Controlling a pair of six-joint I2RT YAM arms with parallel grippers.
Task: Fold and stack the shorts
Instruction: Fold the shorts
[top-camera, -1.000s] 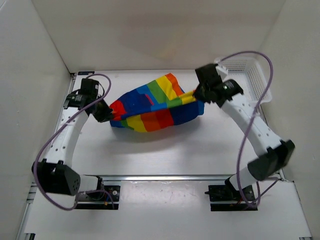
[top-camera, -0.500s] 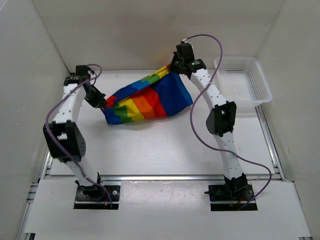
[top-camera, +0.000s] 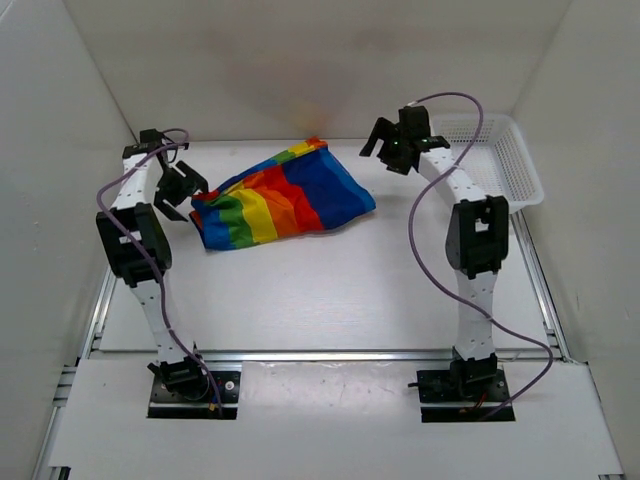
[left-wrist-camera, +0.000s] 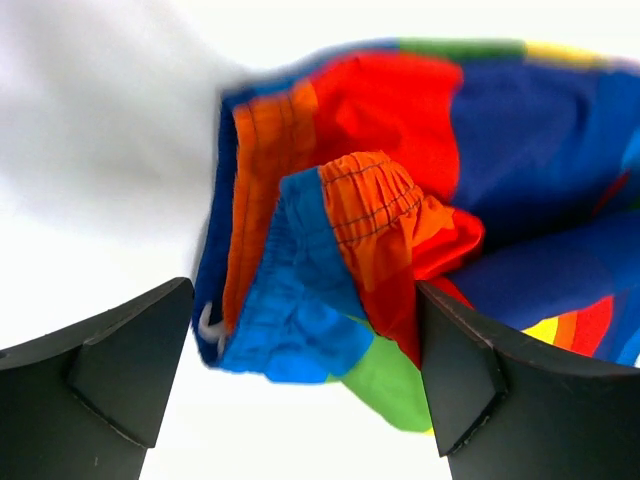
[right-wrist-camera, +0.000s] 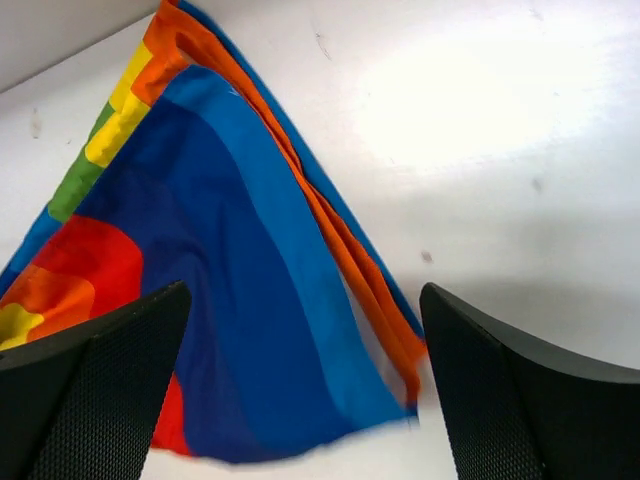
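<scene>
Jaws apart on both arms, I see nothing gripped: right gripper (top-camera: 385, 146) just left of the basket (top-camera: 503, 152), shorts (top-camera: 282, 201) rumpled on the table (top-camera: 320, 295) further left, left gripper (top-camera: 180, 196) farthest from it.

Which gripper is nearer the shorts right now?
Left. The left gripper is open right beside the shorts' left end, almost touching. The right gripper, also open, is off their far right corner with bare table between.
</scene>
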